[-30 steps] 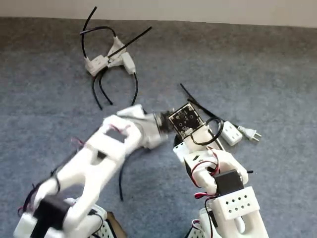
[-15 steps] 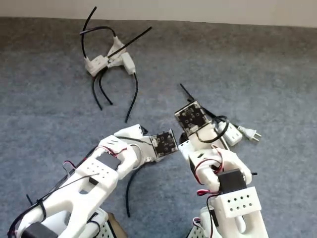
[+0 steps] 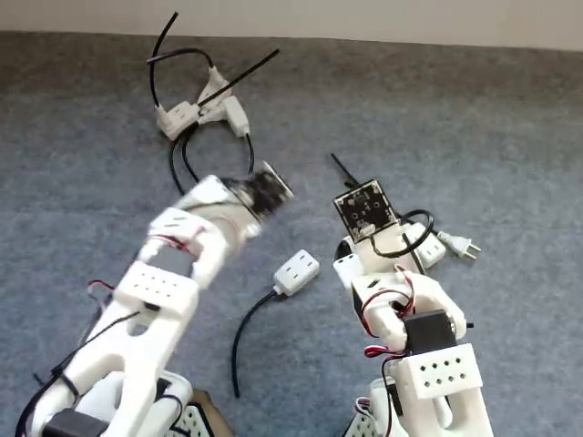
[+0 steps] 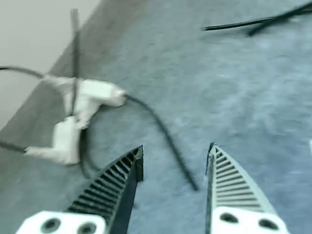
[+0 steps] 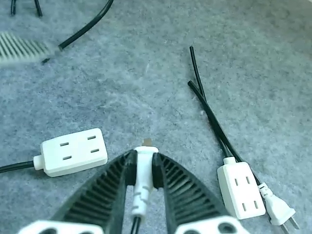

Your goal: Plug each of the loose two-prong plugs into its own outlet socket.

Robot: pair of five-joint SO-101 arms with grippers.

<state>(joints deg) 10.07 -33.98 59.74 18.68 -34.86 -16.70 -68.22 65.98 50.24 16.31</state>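
The right gripper (image 5: 143,162) clamped the white two-prong plug (image 5: 140,187) with its prongs forward, apparently to line it up with the white plastic outlet socket block (image 5: 73,151). In the high view that block lay at the gripper's eight o'clock. The left gripper (image 4: 175,156) hung half open over the grey carpet (image 4: 243,97), holding nothing.

Fuzzy felt is covering the table (image 5: 253,58); the outlet block (image 5: 73,151) and plug (image 5: 143,168) are showing smooth white plastic, the cord (image 5: 209,112) looking matt.
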